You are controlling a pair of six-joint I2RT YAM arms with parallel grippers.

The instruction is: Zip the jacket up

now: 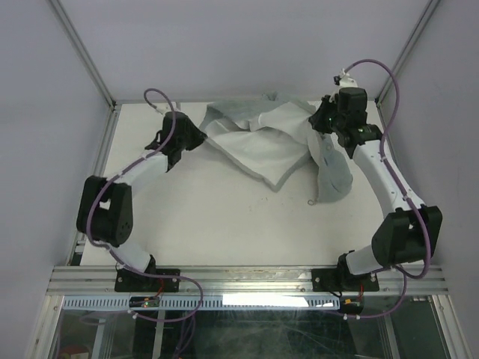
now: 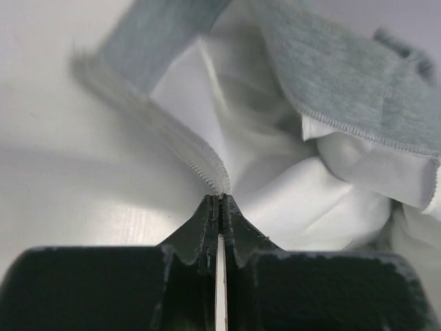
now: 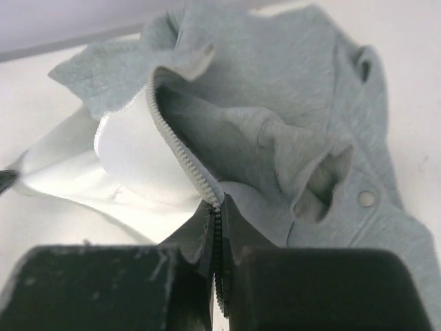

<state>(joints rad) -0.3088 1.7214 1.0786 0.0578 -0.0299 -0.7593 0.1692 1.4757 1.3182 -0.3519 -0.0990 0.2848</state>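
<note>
While the jacket [image 1: 262, 146] lies rumpled at the far side, the left gripper [image 2: 219, 201] and right gripper [image 3: 218, 205] each pinch its toothed edge [image 3: 180, 155].

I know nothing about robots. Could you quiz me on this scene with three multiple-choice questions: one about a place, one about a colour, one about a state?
1. Where does the jacket lie? A) by the arm bases B) at the table's far end, between the left gripper and the right gripper C) off the table
2. What colour is its lining? A) white B) red C) black
3. How is the left gripper? A) wide open B) shut on the jacket's zipper edge C) out of sight
Answers: 1 B, the top view shows it there; 2 A, the inside looks white; 3 B, it pinches the toothed edge.
</note>
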